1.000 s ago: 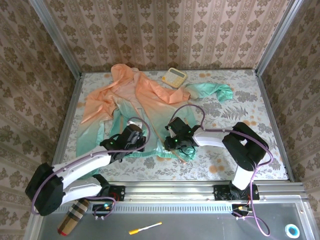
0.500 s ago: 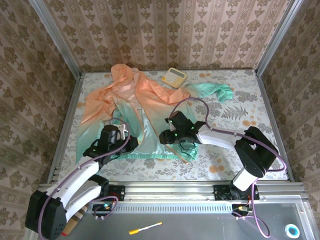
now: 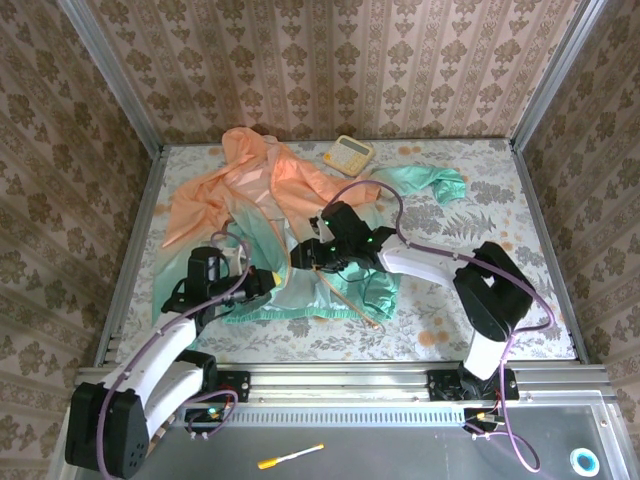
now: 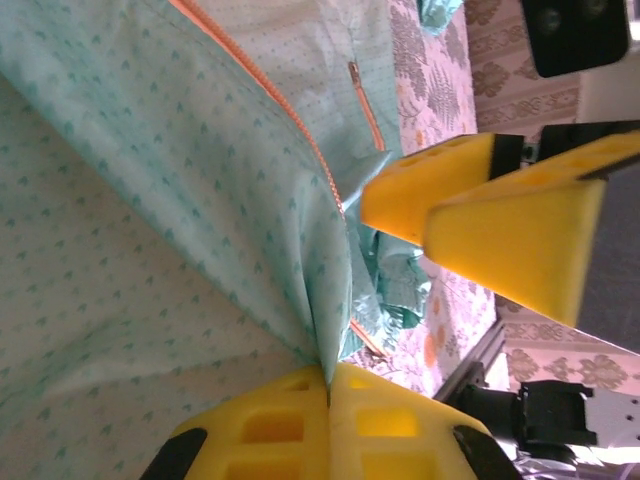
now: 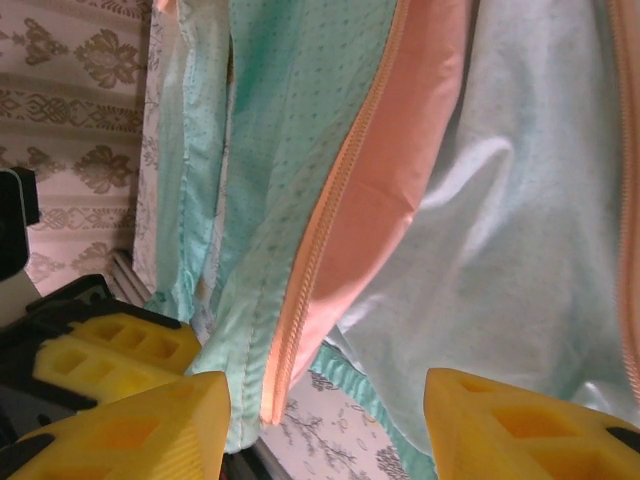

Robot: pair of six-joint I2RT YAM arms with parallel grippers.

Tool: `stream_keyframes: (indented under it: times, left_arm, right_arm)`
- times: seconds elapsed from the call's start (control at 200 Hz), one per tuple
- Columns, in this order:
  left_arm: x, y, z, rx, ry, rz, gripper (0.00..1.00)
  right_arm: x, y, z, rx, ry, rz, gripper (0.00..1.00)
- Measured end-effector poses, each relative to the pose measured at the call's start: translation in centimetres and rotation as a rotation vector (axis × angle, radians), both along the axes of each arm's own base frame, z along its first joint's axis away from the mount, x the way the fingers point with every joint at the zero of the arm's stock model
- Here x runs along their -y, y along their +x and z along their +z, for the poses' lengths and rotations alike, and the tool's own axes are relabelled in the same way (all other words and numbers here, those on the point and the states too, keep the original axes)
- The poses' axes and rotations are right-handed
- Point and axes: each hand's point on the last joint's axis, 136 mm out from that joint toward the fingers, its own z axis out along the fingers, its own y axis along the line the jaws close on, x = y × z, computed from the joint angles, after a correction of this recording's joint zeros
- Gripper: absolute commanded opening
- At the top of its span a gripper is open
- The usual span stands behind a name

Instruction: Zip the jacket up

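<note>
The jacket (image 3: 270,190) lies spread on the left half of the table, peach at the far end, mint toward me. My left gripper (image 3: 265,282) is shut on a fold of mint fabric (image 4: 320,330) at the bottom hem. My right gripper (image 3: 303,255) hovers open just right of it, over the jacket's front. The orange zipper edge (image 5: 320,250) hangs between the right fingertips (image 5: 130,420), touching neither. From the left wrist, the zipper teeth (image 4: 260,90) run diagonally across the mint panel, and the right gripper's yellow fingers (image 4: 450,180) stand close by.
A small yellow calculator (image 3: 347,152) sits at the far edge beside the jacket's shoulder. A mint sleeve (image 3: 425,182) trails off to the right. A yellow pen (image 3: 290,457) lies on the shelf below the arm bases. The floral tablecloth (image 3: 480,220) is bare on the right.
My right gripper has opened and moved left and farther away over the jacket front. My left arm has tilted its gripper almost in place, still pinching the hem.
</note>
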Motion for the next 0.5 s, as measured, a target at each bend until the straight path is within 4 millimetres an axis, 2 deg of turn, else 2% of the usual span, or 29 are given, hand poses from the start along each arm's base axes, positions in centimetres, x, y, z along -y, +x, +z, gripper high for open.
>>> stream_keyframes:
  times: [0.29, 0.37, 0.5]
  left_arm:
    - [0.1, 0.6, 0.9, -0.001, -0.074, -0.025, 0.0]
    - [0.3, 0.6, 1.2, 0.005, -0.091, -0.034, 0.0]
    - [0.2, 0.5, 1.1, -0.003, -0.11, -0.04, 0.0]
  right_arm:
    - [-2.4, 0.6, 0.2, -0.103, 0.13, -0.034, 0.52]
    - [-3.2, 0.6, 1.0, -0.107, 0.175, -0.042, 0.42]
    - [-4.1, 0.1, 1.6, -0.118, 0.216, -0.047, 0.14]
